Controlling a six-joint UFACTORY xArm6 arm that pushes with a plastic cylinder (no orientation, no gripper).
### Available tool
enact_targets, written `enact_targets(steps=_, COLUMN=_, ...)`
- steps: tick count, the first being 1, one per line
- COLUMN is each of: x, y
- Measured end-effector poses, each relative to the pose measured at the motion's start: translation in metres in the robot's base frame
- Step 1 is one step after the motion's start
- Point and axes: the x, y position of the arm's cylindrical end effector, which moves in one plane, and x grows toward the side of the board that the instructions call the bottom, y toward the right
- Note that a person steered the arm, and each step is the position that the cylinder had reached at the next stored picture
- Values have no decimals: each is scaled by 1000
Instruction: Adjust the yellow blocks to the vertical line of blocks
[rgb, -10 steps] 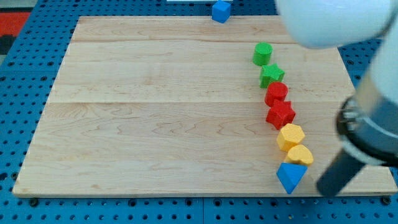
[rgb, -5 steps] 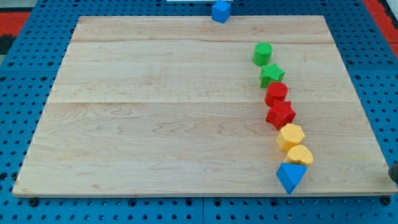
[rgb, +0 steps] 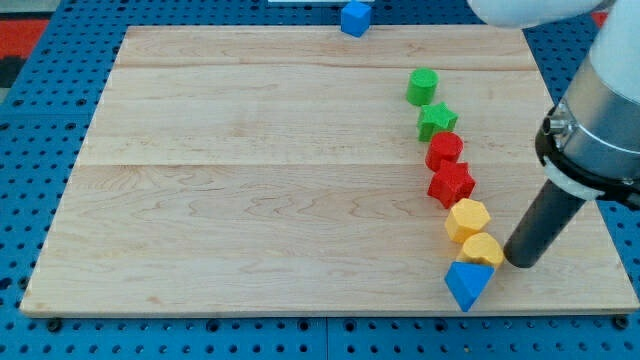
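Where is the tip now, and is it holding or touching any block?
My tip: holds nothing; it stands just right of the lower yellow block, close beside it; contact cannot be told.

Eight blocks in all. Green, two: one cylinder (rgb: 423, 86), one star (rgb: 436, 121). Red, two: one rounded block (rgb: 444, 151), one star (rgb: 452, 184). Yellow, two: one hexagonal block (rgb: 467, 219), one rounded block (rgb: 483, 249). Blue, two: one triangular block (rgb: 467, 284), one cube (rgb: 354, 17) at the 12 o'clock edge. One wooden surface (rgb: 250, 180).
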Motion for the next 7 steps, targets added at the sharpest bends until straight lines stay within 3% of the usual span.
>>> enact_targets(steps=7, x=-15, y=-18)
